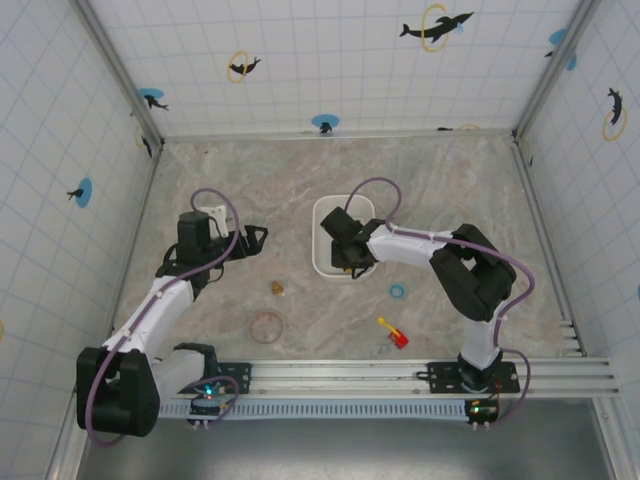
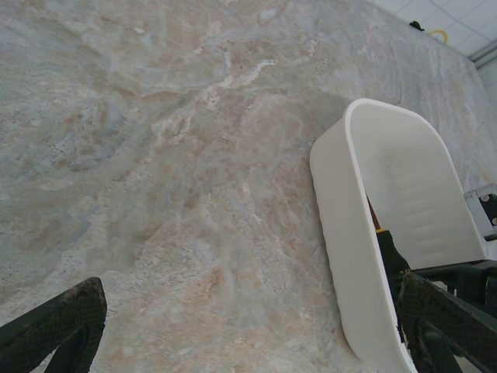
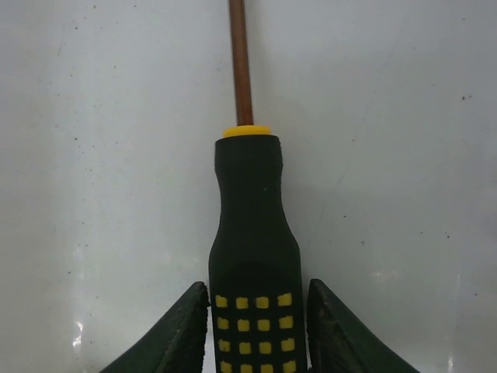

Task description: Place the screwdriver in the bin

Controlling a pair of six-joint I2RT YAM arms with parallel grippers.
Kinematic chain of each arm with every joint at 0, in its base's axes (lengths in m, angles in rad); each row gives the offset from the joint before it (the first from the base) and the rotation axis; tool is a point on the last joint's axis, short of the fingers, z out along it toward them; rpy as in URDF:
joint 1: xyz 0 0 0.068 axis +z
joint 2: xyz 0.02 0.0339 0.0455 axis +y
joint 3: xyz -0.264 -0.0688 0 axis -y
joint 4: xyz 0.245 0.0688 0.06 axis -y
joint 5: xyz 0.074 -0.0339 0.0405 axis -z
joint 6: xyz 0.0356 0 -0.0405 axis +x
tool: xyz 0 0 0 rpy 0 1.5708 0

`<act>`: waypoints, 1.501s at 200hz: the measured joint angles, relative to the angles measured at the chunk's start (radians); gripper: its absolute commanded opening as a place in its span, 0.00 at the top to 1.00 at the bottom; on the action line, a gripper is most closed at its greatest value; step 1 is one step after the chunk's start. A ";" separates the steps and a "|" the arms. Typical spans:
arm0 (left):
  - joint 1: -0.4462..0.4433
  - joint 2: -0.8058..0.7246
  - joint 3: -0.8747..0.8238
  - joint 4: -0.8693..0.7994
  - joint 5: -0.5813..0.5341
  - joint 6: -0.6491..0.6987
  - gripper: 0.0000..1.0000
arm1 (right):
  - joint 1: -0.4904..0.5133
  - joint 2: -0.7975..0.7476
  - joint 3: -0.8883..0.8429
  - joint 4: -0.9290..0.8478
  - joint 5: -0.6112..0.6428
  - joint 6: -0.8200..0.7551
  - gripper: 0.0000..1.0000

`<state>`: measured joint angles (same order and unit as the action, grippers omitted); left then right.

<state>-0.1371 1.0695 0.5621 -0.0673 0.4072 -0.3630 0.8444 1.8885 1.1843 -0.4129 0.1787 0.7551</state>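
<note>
While the right gripper releases the screwdriver by its handle, jaws opening with small gaps on both sides, it sits over the bin floor, so this is the placing step, nearly done imo. Can't tell if it touches the floor. Next: open jaws wider, lift straight out.

Handle is black, waisted, w/ yellow square dots + collar; shaft is thin metal. Bin is glossy white plastic w/ rounded corners, low rim. Left gripper is spread wide, empty, beside the bin on the marbled table.

marble table: bin, blue ring, brown ring, red-yellow toy
</note>
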 measured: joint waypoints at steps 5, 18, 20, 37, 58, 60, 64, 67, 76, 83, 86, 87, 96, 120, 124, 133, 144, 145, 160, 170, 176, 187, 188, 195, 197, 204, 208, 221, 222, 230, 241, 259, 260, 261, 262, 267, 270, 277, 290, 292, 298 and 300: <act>0.000 0.000 0.000 0.000 0.000 0.000 0.02 | 0.000 0.000 0.000 0.000 0.000 0.000 0.57; 0.000 0.000 0.000 0.000 0.000 0.000 0.02 | 0.000 0.000 0.002 -0.002 0.001 -0.004 0.56; 0.000 0.000 0.000 0.000 0.000 0.000 0.02 | 0.000 0.000 0.002 -0.003 0.001 -0.004 0.56; 0.000 0.000 0.000 0.000 0.000 0.000 0.02 | 0.000 0.000 0.011 -0.016 0.002 -0.008 0.54; 0.000 0.000 0.000 0.000 0.000 0.000 0.02 | 0.000 0.000 0.032 -0.038 0.005 -0.014 0.51; 0.000 0.000 0.000 0.000 0.000 0.000 0.02 | 0.000 0.000 0.034 -0.041 0.006 -0.014 0.51; 0.000 0.000 0.000 0.000 0.000 0.000 0.02 | 0.000 0.000 0.037 -0.044 0.007 -0.017 0.51; 0.000 0.000 0.000 0.000 0.000 0.000 0.02 | 0.000 -0.002 0.040 -0.047 0.008 -0.017 0.50; 0.000 0.000 0.000 0.000 0.000 0.000 0.02 | 0.000 -0.007 0.047 -0.059 0.010 -0.023 0.49; 0.000 0.000 0.000 0.000 0.000 0.001 0.03 | 0.000 -0.014 0.049 -0.068 0.011 -0.028 0.48; 0.000 0.000 0.000 0.000 0.000 0.002 0.03 | 0.000 -0.020 0.051 -0.076 0.014 -0.029 0.47; 0.000 0.000 0.000 0.000 0.000 0.003 0.03 | 0.000 -0.021 0.051 -0.077 0.015 -0.029 0.47; 0.000 0.000 0.002 0.000 -0.002 0.008 0.03 | -0.001 -0.040 0.057 -0.095 0.018 -0.038 0.46; 0.000 0.000 0.017 0.000 -0.020 0.023 0.02 | -0.007 -0.100 0.099 -0.163 0.030 -0.068 0.43; 0.000 0.000 0.022 0.000 -0.025 0.024 0.02 | -0.009 -0.108 0.108 -0.173 0.030 -0.077 0.42; 0.000 -0.002 0.031 0.000 -0.036 0.027 0.02 | -0.015 -0.134 0.129 -0.193 0.030 -0.106 0.42; 0.000 -0.005 0.041 0.001 -0.056 0.035 0.03 | -0.026 -0.167 0.144 -0.211 0.031 -0.150 0.42; 0.000 -0.006 0.042 0.001 -0.059 0.036 0.03 | -0.027 -0.171 0.145 -0.212 0.032 -0.156 0.42; 0.000 -0.020 0.045 0.010 -0.091 0.051 0.02 | -0.046 -0.235 0.146 -0.228 0.053 -0.238 0.41; 0.000 -0.033 0.045 0.020 -0.116 0.061 0.02 | -0.063 -0.278 0.143 -0.232 0.071 -0.301 0.41; 0.000 -0.042 0.045 0.030 -0.133 0.071 0.03 | -0.078 -0.307 0.135 -0.228 0.080 -0.336 0.41; 0.000 -0.058 0.045 0.049 -0.159 0.083 0.03 | -0.122 -0.367 0.109 -0.212 0.092 -0.400 0.40; 0.000 -0.060 0.045 0.053 -0.163 0.085 0.03 | -0.126 -0.372 0.107 -0.210 0.091 -0.404 0.40; 0.000 -0.069 0.045 0.066 -0.177 0.095 0.02 | -0.171 -0.413 0.080 -0.194 0.091 -0.437 0.40; 0.000 -0.071 0.045 0.070 -0.183 0.098 0.02 | -0.179 -0.420 0.074 -0.190 0.090 -0.443 0.40; 0.000 -0.078 0.045 0.085 -0.200 0.105 0.02 | -0.235 -0.458 0.044 -0.172 0.089 -0.472 0.40; 0.000 -0.080 0.045 0.094 -0.211 0.109 0.02 | -0.268 -0.476 0.028 -0.163 0.087 -0.484 0.40; 0.000 -0.082 0.045 0.122 -0.243 0.127 0.02 | -0.383 -0.525 -0.026 -0.124 0.076 -0.521 0.40; 0.000 -0.082 0.045 0.124 -0.245 0.128 0.02 | -0.389 -0.527 -0.029 -0.122 0.076 -0.523 0.40; 0.000 -0.081 0.045 0.140 -0.264 0.137 0.02 | -0.454 -0.548 -0.064 -0.090 0.069 -0.538 0.39; 0.000 -0.081 0.039 0.173 -0.291 0.155 0.03 | -0.534 -0.575 -0.121 -0.035 0.063 -0.558 0.39; 0.000 -0.083 -0.002 0.277 -0.344 0.193 0.03 | -0.630 -0.611 -0.229 0.068 0.052 -0.579 0.38; 0.000 -0.084 -0.007 0.286 -0.349 0.197 0.03 | -0.638 -0.613 -0.238 0.079 0.051 -0.584 0.38; 0.000 -0.084 -0.010 0.291 -0.351 0.199 0.03 | -0.642 -0.615 -0.243 0.084 0.052 -0.585 0.38; 0.000 -0.085 -0.016 0.302 -0.355 0.203 0.03 | -0.649 -0.617 -0.252 0.092 0.051 -0.584 0.38; 0.000 -0.089 -0.037 0.332 -0.372 0.211 0.03 | -0.669 -0.624 -0.283 0.126 0.048 -0.592 0.38; 0.000 -0.090 -0.051 0.349 -0.380 0.217 0.03 | -0.680 -0.628 -0.302 0.146 0.048 -0.595 0.38; 0.000 -0.096 -0.088 0.393 -0.405 0.233 0.03 | -0.701 -0.635 -0.345 0.194 0.045 -0.607 0.37; 0.000 -0.102 -0.146 0.455 -0.449 0.259 0.03 | -0.729 -0.647 -0.433 0.293 0.043 -0.630 0.37; 0.000 -0.102 -0.151 0.460 -0.453 0.261 0.03 | -0.731 -0.648 -0.447 0.309 0.043 -0.634 0.37; 0.000 -0.102 -0.171 0.483 -0.472 0.273 0.03 | -0.738 -0.650 -0.484 0.350 0.040 -0.642 0.37; 0.000 -0.102 -0.177 0.489 -0.477 0.278 0.03 | -0.740 -0.650 -0.496 0.365 0.041 -0.645 0.37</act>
<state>-0.1368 0.9676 0.3855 0.4221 -0.0700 -0.0845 0.1043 1.2385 0.6888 -0.0475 0.2199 0.1101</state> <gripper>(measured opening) 0.974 0.629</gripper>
